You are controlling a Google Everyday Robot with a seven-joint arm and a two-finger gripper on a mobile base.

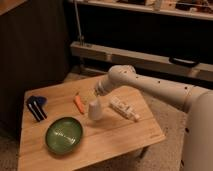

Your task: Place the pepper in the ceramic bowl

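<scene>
One raised camera looks down on the table (pixel 125 136), gripper (pixel 94 94) mid-frame.

Table (pixel 115 134): pale wood, visible grain, matt. Ceramic bowl (pixel 64 135): green glaze, glossy, smooth. Pepper (pixel 79 103): orange, smooth skin. Cup (pixel 94 109): white, smooth, matt. Packet (pixel 124 108): white, paper or plastic, can't tell. Arm (pixel 160 90): white smooth plastic shell, slight sheen; gripper (pixel 96 93) at its end, just above the cup.

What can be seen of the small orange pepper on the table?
The small, slim orange pepper lies flat on the wooden table, its dark stem end pointing away from the camera. Only the table touches it: the white upturned cup stands just beside it, the glossy green ceramic bowl lies nearer the camera, the gripper hangs above the cup.
</scene>
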